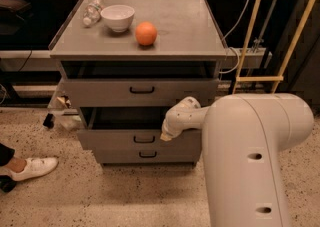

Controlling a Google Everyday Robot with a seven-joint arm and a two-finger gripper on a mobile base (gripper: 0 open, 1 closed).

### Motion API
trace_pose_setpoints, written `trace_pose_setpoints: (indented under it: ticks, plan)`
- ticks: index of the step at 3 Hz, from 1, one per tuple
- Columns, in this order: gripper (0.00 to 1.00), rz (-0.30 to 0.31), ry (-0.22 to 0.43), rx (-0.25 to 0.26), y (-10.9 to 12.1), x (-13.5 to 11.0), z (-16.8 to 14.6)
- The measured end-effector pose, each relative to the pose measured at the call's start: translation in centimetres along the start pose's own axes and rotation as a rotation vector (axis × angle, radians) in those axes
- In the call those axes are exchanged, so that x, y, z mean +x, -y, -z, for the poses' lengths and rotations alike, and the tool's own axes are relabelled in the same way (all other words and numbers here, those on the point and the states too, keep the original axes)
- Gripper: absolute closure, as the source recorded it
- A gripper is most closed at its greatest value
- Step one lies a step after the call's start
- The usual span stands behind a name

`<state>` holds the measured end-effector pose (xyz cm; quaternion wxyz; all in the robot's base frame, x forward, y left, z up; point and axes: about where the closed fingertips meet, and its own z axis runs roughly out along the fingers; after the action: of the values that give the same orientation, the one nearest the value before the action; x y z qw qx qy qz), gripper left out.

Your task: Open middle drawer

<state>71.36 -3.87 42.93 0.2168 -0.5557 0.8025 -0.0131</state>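
Note:
The middle drawer [115, 140] is a grey metal drawer with a small black bar handle [144, 139]. It stands pulled out a little, with a dark gap showing above its front. My gripper [165, 136] sits at the end of the white arm [187, 116], right against the drawer's front, just right of the handle. The arm's large white body [250, 161] fills the lower right and hides the cabinet's right side. The top drawer [142, 91] is above and the short bottom drawer [147, 155] is below.
On the cabinet top [185, 31] lie an orange [146, 33], a white bowl [117, 17] and a plastic bottle [92, 11]. A person's white shoe [30, 167] rests on the speckled floor at left. Yellow poles [250, 31] and cables stand at right.

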Motion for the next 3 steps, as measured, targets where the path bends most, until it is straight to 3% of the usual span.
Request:
trace_pose_setpoints:
  ticks: [3]
  plan:
    - [1.00, -0.017, -0.009, -0.002, -2.14, 1.11, 1.18]
